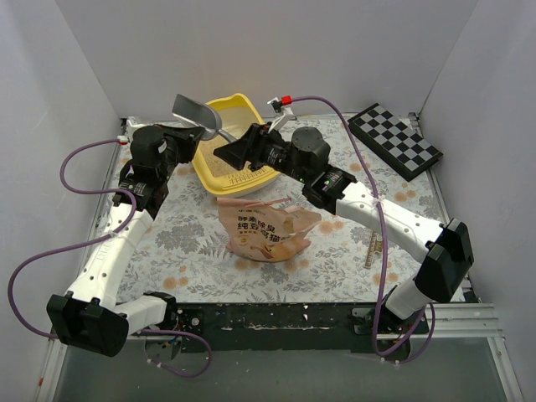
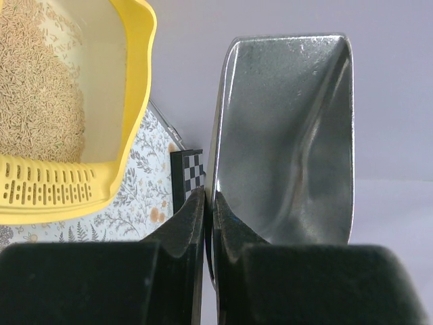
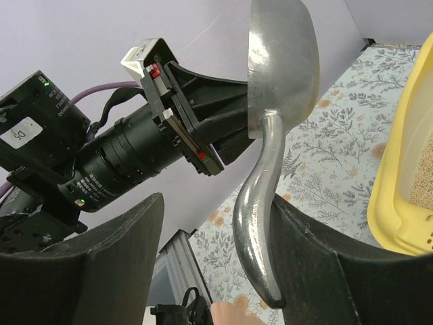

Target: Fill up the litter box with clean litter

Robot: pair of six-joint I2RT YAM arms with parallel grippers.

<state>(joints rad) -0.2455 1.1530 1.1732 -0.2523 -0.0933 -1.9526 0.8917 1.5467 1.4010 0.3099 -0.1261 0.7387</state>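
The yellow litter box (image 1: pixel 233 107) stands at the back of the table, slotted ledge toward me. In the left wrist view the box (image 2: pixel 132 101) holds pale beige litter (image 2: pixel 40 95). My left gripper (image 1: pixel 199 130) is shut on the side rim of a silver metal scoop (image 1: pixel 193 111), held in the air left of the box; the scoop bowl (image 2: pixel 284 135) looks empty. My right gripper (image 1: pixel 231 154) is open over the box's near end. The scoop handle (image 3: pixel 257 223) hangs between its fingers, against the right finger (image 3: pixel 318 264).
A crinkled orange-pink printed bag (image 1: pixel 266 228) lies on the floral mat in front of the box. A black-and-white checkered board (image 1: pixel 394 139) lies at the back right. White walls close in the table on three sides.
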